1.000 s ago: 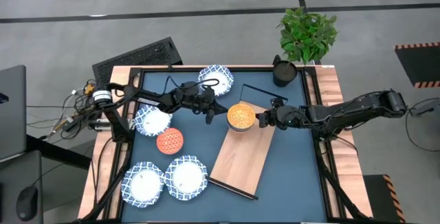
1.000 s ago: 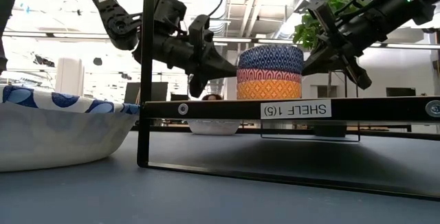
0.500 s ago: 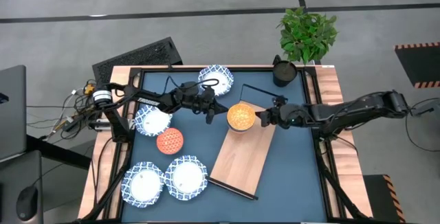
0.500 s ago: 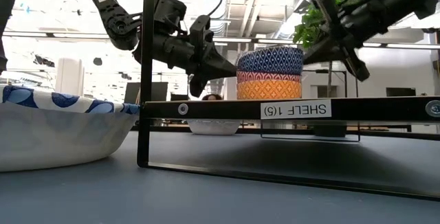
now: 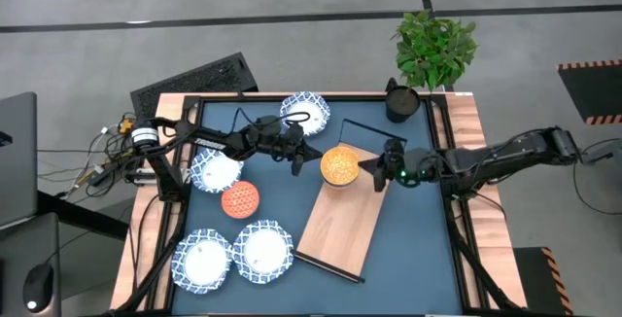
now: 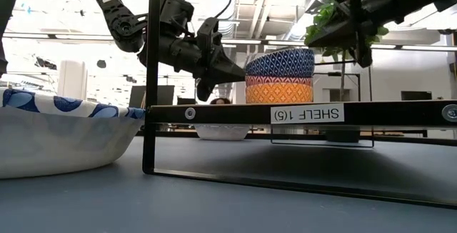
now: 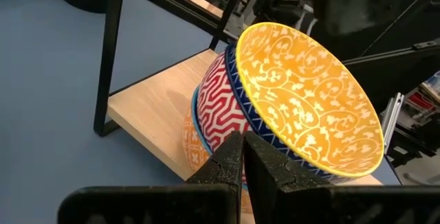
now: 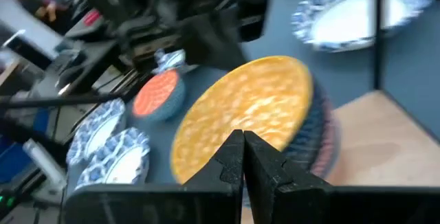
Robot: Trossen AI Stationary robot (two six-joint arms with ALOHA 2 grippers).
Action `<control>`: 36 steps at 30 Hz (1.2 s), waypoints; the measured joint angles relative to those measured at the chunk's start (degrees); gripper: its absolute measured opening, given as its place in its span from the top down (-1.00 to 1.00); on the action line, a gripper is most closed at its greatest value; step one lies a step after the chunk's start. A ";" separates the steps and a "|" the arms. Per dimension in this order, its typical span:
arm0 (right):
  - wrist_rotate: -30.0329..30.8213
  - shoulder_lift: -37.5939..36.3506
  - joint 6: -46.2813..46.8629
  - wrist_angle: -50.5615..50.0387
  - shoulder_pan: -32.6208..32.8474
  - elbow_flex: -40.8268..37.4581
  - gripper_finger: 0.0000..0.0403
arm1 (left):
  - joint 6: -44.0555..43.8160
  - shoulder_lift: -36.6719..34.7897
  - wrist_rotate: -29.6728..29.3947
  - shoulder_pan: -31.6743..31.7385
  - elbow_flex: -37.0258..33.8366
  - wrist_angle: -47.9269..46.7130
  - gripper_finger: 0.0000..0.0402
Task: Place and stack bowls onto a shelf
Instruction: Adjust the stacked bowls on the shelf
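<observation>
One stack of bowls (image 5: 339,165) on shelf (image 5: 345,222); five bowls (image 5: 233,233) left on bench (image 5: 408,249).
Both jaws clenched and empty, flanking stack.

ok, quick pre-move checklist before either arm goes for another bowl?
1. Bowl stack seated on shelf: not quite, top bowl tilted in the low view.
2. Left gripper empty: ok, shut on nothing beside the stack.
3. Right gripper clear of stack: ok, shut, raised alongside it.
4. Red-orange bowl reachable on the table: ok, stands alone.
5. Free board on the shelf for another stack: ok.
6. Stack centred over the shelf edge: cannot tell.
</observation>
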 joint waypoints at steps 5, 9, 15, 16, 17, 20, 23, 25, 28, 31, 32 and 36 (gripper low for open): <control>0.33 2.73 -1.13 2.78 1.55 0.00 0.85 | -0.04 0.02 -0.51 0.00 0.00 -0.20 1.00; 0.60 4.89 -0.06 2.62 2.43 0.00 0.85 | -0.32 0.02 -0.78 0.00 0.00 -0.31 1.00; 0.89 6.44 0.35 3.46 2.74 0.00 0.85 | -0.33 0.02 -0.93 0.00 0.00 -1.23 1.00; 0.89 6.42 0.35 4.16 2.76 0.00 0.85 | -0.32 0.03 -0.97 0.00 0.00 -1.28 1.00; 0.89 6.34 0.35 4.59 2.76 0.00 0.85 | -0.28 0.04 -0.98 -0.01 0.00 -1.27 1.00; 0.89 5.70 0.35 4.67 2.76 -0.02 0.85 | -0.25 0.04 -1.09 -0.02 0.00 -1.26 1.00; 0.89 5.74 0.35 4.81 2.74 -0.02 0.85 | 0.54 0.04 -1.67 -0.02 0.00 -1.27 1.00; 0.89 5.72 0.35 5.26 2.74 -0.02 0.85 | 0.69 0.04 -1.96 -0.02 0.00 -1.40 1.00; 0.89 5.72 0.37 5.26 2.76 -0.02 0.85 | 1.69 0.04 -2.38 -0.01 0.00 -2.66 1.00; 0.89 5.72 0.35 5.61 2.76 -0.02 0.85 | 2.28 0.06 -2.66 0.45 0.00 -2.29 1.00; 0.89 5.72 0.35 5.55 2.76 -0.02 0.85 | 2.33 0.06 -2.15 0.83 0.00 -1.42 1.00; 0.78 5.72 0.40 5.54 2.76 -0.02 0.85 | 1.07 -0.50 0.71 2.32 0.00 4.63 1.00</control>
